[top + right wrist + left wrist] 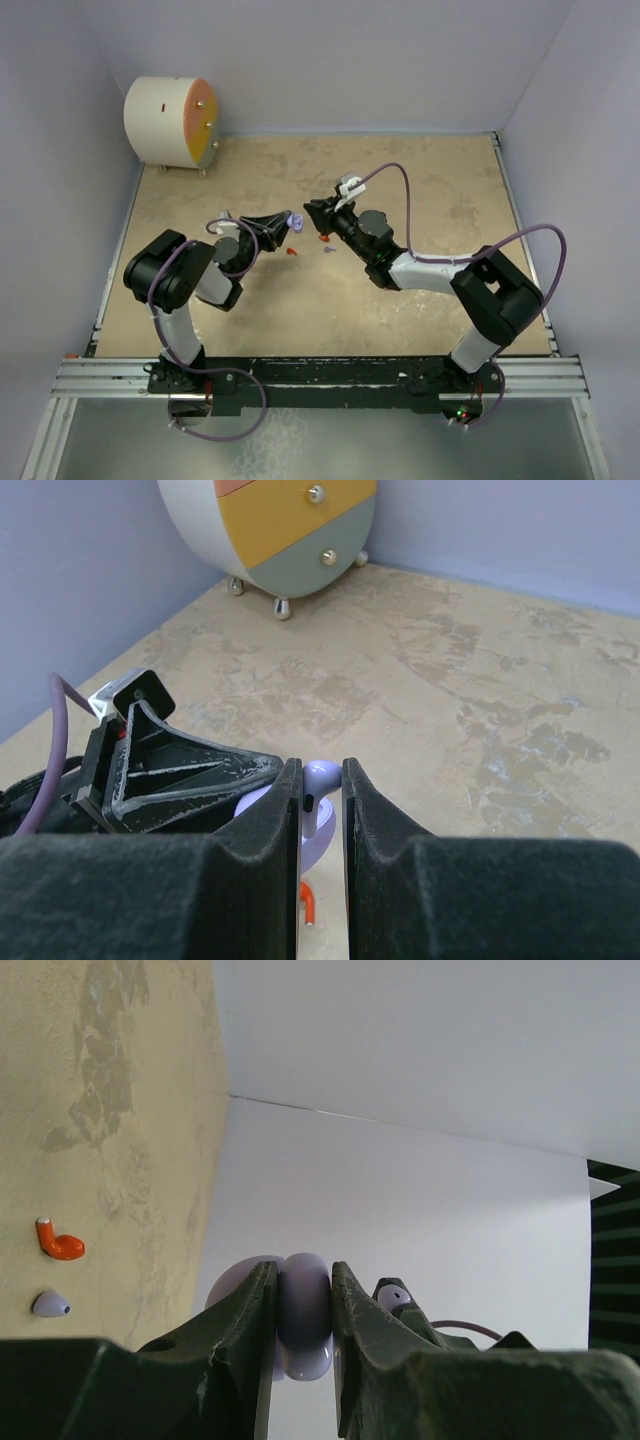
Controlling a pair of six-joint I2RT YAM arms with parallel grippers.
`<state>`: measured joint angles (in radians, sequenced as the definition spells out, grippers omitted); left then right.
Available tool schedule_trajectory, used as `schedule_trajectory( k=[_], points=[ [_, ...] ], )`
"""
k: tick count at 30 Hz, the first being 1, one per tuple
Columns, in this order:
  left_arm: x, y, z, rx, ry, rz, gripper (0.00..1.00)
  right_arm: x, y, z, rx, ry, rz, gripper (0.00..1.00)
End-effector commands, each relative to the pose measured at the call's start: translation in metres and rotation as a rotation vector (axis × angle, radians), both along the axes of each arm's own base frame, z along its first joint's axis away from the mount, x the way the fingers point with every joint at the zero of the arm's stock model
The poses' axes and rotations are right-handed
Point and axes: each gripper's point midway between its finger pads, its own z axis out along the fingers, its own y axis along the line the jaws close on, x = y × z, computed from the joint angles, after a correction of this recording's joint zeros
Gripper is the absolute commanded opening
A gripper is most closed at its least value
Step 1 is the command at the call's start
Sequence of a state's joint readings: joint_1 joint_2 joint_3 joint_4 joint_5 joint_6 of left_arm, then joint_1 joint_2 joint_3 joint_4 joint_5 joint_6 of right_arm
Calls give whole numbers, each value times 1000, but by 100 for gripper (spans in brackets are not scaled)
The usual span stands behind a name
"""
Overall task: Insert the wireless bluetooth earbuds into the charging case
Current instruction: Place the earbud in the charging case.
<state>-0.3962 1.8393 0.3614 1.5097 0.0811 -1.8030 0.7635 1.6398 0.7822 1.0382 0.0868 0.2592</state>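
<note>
Clamping a round lavender case [303, 1322] edge-on, the left gripper [284, 223] has both fingers pressed tight against the case's flat sides. A second rounded lavender part shows behind one finger; it cannot be told whether this is an open lid.

The right gripper [313, 212] faces it from 3 o'clock, near the middle of the table [450, 200]. Its fingers are pinched together on a lavender earbud [320, 776]. In the right wrist view that earbud sits just above the case, very close to it; whether the two touch cannot be told.

Three more pieces lie loose on the table. Seen from above, a red earbud [292, 253] rests at about 6 o'clock from the case. A second red earbud [323, 238] lies just under the right gripper's tip, at roughly 4 o'clock from the case. A loose lavender earbud [329, 249] sits just beside that one, slightly nearer the arm bases. None of the three touches a gripper.

At the table's 10 o'clock corner stands a small round cabinet [170, 122] with orange, yellow and grey-green drawer fronts, well apart from both arms.
</note>
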Motion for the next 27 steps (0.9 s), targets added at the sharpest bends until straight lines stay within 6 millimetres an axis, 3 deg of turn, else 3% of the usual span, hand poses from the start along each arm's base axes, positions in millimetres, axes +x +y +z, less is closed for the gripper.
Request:
schedule_trajectory(
  k=[1, 27],
  points=[
    [-8, -3, 75, -126, -240, -19, 0, 8, 4, 39, 67, -92, -10, 0],
    [-9, -18, 85, -140, -253, -53, 0, 12, 6, 26, 37, -87, -19, 0]
  ],
)
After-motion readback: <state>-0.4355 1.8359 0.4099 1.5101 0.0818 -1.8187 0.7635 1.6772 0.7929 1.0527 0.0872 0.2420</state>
